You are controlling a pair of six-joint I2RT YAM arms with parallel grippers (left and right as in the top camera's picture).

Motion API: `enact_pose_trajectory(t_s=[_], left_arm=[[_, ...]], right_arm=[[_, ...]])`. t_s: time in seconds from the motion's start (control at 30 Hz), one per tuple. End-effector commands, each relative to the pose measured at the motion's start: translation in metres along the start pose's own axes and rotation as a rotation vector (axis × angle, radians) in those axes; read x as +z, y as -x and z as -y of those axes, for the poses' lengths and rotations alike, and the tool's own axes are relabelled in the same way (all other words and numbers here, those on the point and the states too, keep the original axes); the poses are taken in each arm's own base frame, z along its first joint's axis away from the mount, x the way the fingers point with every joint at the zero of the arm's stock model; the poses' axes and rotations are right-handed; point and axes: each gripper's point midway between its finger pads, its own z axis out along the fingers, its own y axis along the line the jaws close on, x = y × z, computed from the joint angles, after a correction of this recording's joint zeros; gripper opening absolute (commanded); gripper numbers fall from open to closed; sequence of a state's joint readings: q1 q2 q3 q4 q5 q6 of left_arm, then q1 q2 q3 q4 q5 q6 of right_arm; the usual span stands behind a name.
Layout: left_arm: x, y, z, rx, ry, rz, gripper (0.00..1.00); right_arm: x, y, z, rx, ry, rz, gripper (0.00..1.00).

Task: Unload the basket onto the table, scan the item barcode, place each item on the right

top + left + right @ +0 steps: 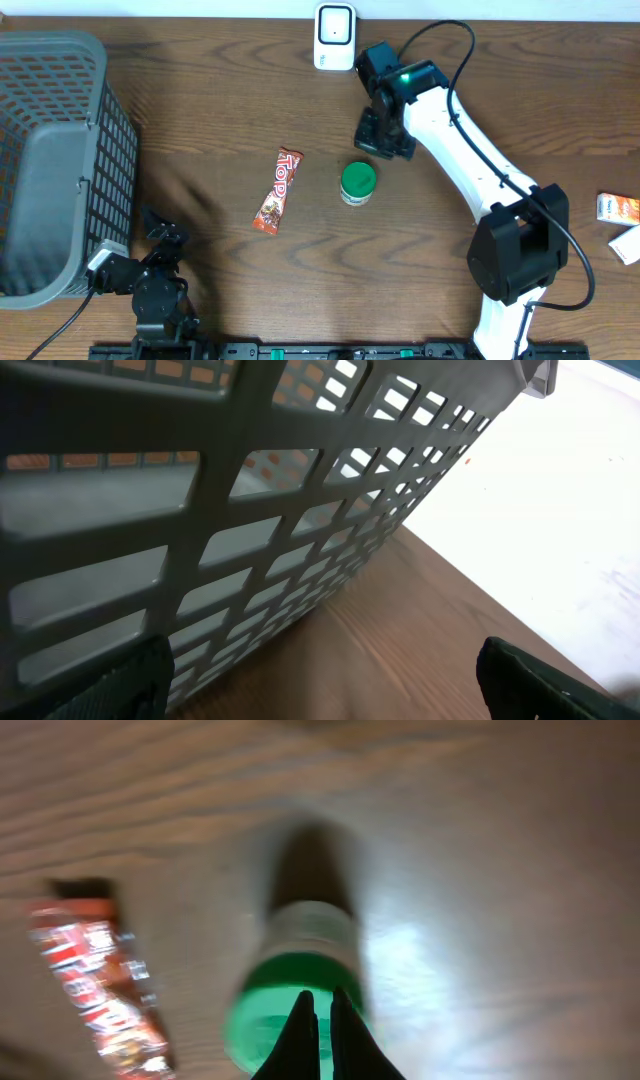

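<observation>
A small jar with a green lid (357, 183) stands upright mid-table, and it fills the lower middle of the right wrist view as a blurred green lid (270, 1015). A red candy bar wrapper (277, 190) lies flat to its left, also seen as the wrapper (95, 985). A white scanner (334, 37) stands at the back edge. My right gripper (381, 143) hovers behind the jar, above it and apart from it; the gripper (320, 996) is shut with nothing between its fingers. My left gripper (325, 695) is open and empty beside the basket, at the front left (160, 238).
A large grey mesh basket (55, 160) takes up the left side, and its wall (250, 510) stands close in front of the left wrist. Two small boxes (620, 207) (628, 243) lie at the right edge.
</observation>
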State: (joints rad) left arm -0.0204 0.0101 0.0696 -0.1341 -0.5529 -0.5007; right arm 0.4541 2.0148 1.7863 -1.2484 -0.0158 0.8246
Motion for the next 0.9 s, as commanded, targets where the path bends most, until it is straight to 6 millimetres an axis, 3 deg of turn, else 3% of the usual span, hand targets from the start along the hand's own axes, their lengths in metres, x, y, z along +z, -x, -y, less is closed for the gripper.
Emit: enact_pose_trajectory(t_s=[0.0, 0.07, 0.2, 0.3, 0.43, 0.67, 0.87], left_arm=[[0.001, -0.008, -0.009, 0.021, 0.032, -0.013, 0.97], [0.001, -0.008, -0.008, 0.021, 0.031, -0.013, 0.97], [0.001, -0.008, -0.009, 0.021, 0.032, -0.013, 0.97], [0.001, -0.008, -0.009, 0.021, 0.032, -0.013, 0.97], [0.001, -0.008, -0.009, 0.021, 0.031, -0.013, 0.97], [0.001, -0.008, -0.009, 0.021, 0.032, -0.013, 0.97], [0.001, -0.008, -0.008, 0.021, 0.031, -0.013, 0.97]], right_arm=[[0.004, -0.009, 0.020, 0.048, -0.104, -0.009, 0.01], [0.003, -0.032, 0.028, 0.035, -0.142, -0.096, 0.01], [-0.001, -0.054, 0.037, -0.003, -0.210, -0.156, 0.01], [0.001, -0.068, 0.025, -0.061, -0.163, -0.206, 0.01], [0.010, -0.095, -0.009, -0.140, -0.027, -0.295, 0.01], [0.054, -0.091, -0.046, -0.180, 0.105, -0.240, 0.01], [0.089, -0.094, -0.069, -0.201, 0.183, -0.298, 0.01]])
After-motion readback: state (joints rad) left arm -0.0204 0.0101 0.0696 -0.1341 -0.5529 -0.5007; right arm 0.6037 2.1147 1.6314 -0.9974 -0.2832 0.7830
